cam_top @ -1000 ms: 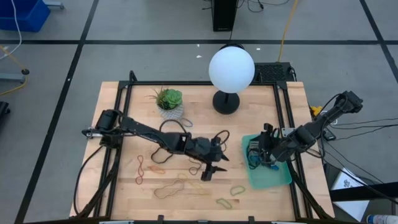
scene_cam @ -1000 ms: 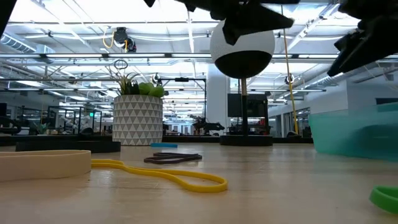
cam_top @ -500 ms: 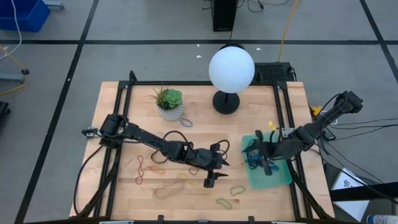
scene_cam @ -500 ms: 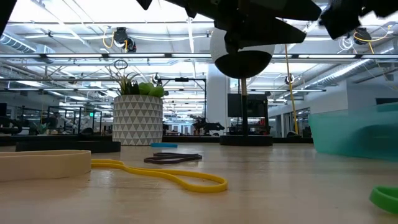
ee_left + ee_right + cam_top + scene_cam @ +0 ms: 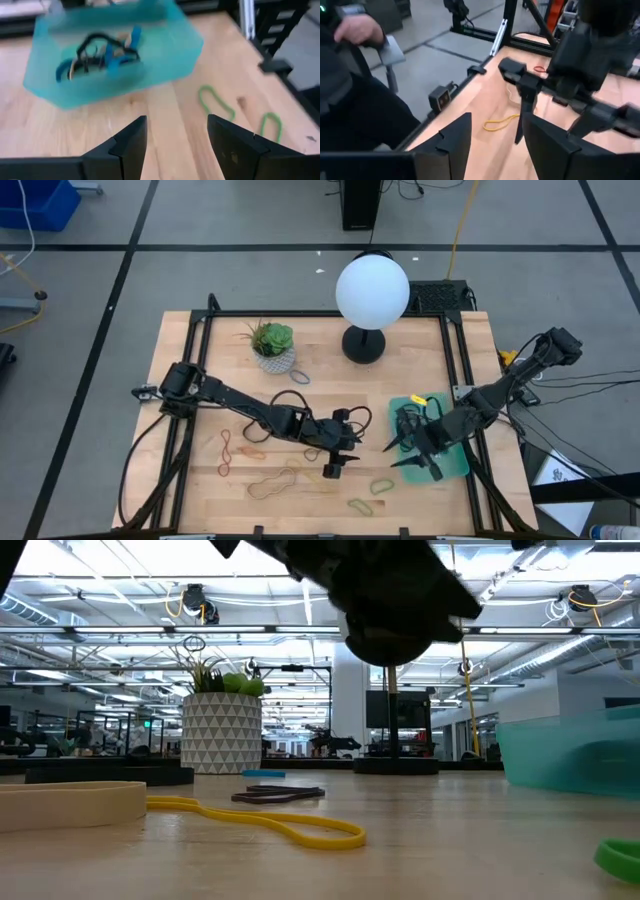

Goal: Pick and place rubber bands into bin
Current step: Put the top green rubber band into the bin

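The teal bin (image 5: pixel 445 460) stands at the table's right, and in the left wrist view the bin (image 5: pixel 165 45) holds blue, black and tan rubber bands (image 5: pixel 100 55). Loose bands lie on the wood: two green ones (image 5: pixel 382 485) (image 5: pixel 358 505), a tan one (image 5: pixel 275 480) and a red one (image 5: pixel 228 450). My left gripper (image 5: pixel 332 470) hangs open above the table's middle, left of the bin, holding nothing. My right gripper (image 5: pixel 400 455) stands open over the bin's left edge, pointing toward the table's left, also with nothing in it.
A white patterned plant pot (image 5: pixel 273 352) and a globe lamp (image 5: pixel 372 290) stand at the back. A grey band (image 5: pixel 300 377) lies near the pot. The right wrist view shows a person (image 5: pixel 350 75) beyond the table's edge and a yellow band (image 5: pixel 500 122) on the wood.
My right gripper has risen out of the bin and tipped up from pointing down to nearly level, swinging toward the bin's near left edge. My left gripper has sunk a little.
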You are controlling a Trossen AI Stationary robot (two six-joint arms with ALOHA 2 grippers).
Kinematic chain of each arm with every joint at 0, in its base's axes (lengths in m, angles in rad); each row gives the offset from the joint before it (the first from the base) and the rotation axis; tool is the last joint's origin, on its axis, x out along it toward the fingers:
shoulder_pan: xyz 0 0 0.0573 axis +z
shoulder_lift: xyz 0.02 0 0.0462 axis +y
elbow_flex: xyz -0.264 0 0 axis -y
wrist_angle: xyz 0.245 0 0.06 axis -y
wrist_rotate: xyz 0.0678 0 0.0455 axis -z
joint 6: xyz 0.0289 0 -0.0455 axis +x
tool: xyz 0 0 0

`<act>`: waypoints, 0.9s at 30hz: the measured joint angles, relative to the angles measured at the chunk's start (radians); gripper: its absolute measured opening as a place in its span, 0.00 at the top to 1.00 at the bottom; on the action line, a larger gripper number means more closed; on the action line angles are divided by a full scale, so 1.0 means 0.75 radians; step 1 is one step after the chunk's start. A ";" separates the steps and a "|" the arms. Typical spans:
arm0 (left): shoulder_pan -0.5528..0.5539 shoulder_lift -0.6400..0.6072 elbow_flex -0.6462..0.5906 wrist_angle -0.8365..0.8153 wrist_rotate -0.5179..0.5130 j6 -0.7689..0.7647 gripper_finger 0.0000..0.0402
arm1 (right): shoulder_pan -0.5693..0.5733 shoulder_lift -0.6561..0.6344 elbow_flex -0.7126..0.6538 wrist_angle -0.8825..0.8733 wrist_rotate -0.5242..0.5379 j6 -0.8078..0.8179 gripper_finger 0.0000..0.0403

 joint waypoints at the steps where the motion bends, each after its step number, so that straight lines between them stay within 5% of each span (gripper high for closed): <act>1: 0.004 -0.001 0.000 -0.028 0.001 -0.006 0.47 | -0.001 0.021 0.023 -0.023 0.003 -0.009 0.59; 7: 0.033 -0.071 -0.001 -0.302 -0.014 -0.055 0.47 | 0.000 0.193 0.136 -0.204 0.043 -0.006 0.61; 11: 0.043 -0.113 -0.003 -0.447 -0.140 -0.081 0.47 | -0.001 0.346 0.191 -0.342 0.073 0.014 0.62; 21: 0.037 -0.135 -0.002 -0.507 -0.241 -0.115 0.47 | 0.052 0.693 0.280 -0.420 0.027 0.072 0.62; 27: 0.038 -0.134 -0.002 -0.506 -0.241 -0.121 0.47 | 0.049 0.821 0.439 -0.658 -0.016 0.149 0.62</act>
